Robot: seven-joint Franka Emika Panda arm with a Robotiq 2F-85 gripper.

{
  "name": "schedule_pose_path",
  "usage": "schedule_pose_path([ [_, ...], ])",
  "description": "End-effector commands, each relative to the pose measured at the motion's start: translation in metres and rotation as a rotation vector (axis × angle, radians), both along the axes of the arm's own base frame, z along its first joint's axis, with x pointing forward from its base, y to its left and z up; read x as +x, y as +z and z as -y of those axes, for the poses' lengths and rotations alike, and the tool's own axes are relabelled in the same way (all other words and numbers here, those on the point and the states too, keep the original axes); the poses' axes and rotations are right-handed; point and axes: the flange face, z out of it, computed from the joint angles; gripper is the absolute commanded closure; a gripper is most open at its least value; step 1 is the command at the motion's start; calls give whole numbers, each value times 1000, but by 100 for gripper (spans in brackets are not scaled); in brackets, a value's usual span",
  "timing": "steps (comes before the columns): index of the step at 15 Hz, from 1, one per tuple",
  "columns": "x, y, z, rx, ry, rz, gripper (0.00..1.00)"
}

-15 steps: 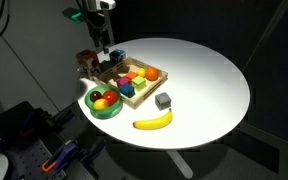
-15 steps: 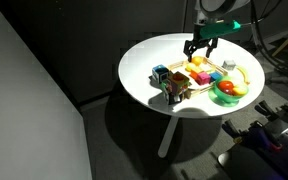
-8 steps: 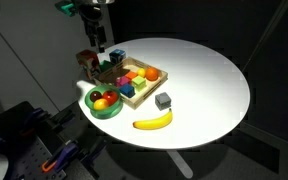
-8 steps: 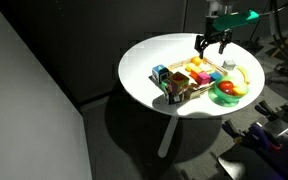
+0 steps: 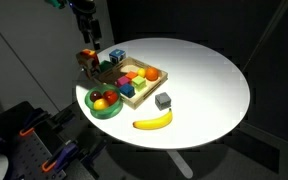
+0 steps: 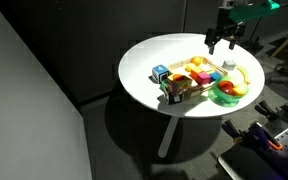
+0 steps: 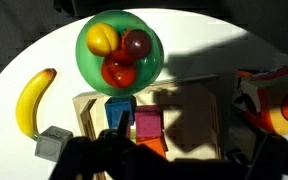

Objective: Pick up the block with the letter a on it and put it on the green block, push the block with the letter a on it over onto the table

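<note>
Gripper (image 6: 221, 44) has been raised since the earlier frame; jaws are held apart, nothing gripped. Block with the letter a (image 6: 160, 72) is seen at its 8 o'clock, well apart.

Wrist view partly blocked by your own hand; block lettering too small to read.

Your hand (image 7: 172, 166) is a dark, blurred shape cut off by the wrist view's lower edge. It hides the near part of the wooden tray (image 7: 196, 105) and the blocks in it. The gray cube (image 7: 52, 143) sits partly behind it. In an exterior view, the block with the letter a (image 5: 115, 56) shows no legible letter. The green block can be told apart there.
</note>
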Motion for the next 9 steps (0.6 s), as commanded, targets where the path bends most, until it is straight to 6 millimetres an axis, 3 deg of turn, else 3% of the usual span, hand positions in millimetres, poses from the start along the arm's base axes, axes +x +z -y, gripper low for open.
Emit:
schedule_pose_path([
  [1, -17, 14, 10, -1, 53, 22, 0],
  [9, -12, 6, 7, 6, 43, 4, 0],
])
